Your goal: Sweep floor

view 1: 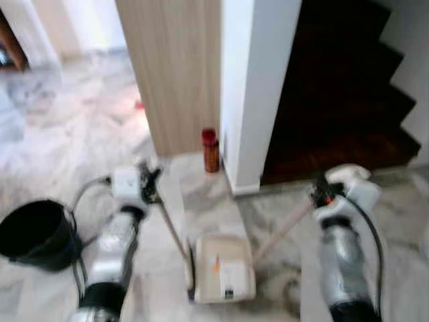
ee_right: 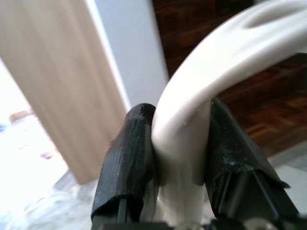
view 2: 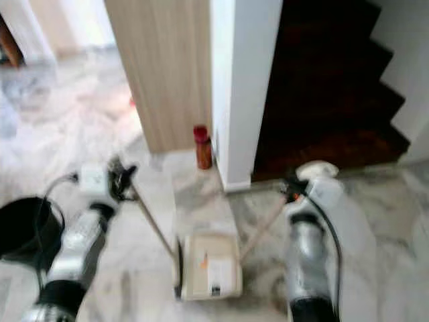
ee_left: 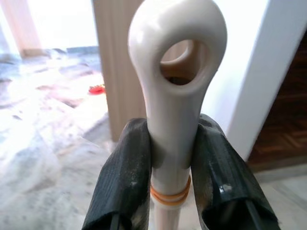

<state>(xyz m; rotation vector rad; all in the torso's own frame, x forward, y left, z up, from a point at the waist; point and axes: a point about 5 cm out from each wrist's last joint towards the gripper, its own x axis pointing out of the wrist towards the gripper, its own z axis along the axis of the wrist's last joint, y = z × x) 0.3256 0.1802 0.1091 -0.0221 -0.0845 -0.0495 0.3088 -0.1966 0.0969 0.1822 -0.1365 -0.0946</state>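
Observation:
A cream dustpan (view 1: 224, 268) lies on the marble floor between my arms. My left gripper (view 1: 151, 181) is shut on a cream pole (view 1: 173, 231) that slants down to the dustpan's left side. The left wrist view shows that pole's looped end (ee_left: 184, 57) and an orange ring, clamped between the black fingers (ee_left: 127, 177). My right gripper (view 1: 322, 194) is shut on a second pole (view 1: 281, 231) that slants down to the dustpan's right side. In the right wrist view its curved white grip (ee_right: 201, 91) sits between the fingers (ee_right: 129, 158). I cannot tell which pole carries the broom head.
A black bucket (view 1: 33, 235) stands on the floor at my left. Ahead are a wooden panel (view 1: 177, 74), a white pillar (view 1: 258, 87) and a red-capped bottle (view 1: 210, 150) at their foot. Dark wooden stairs (view 1: 342, 87) rise on the right. A small red thing (ee_left: 97, 88) lies further off.

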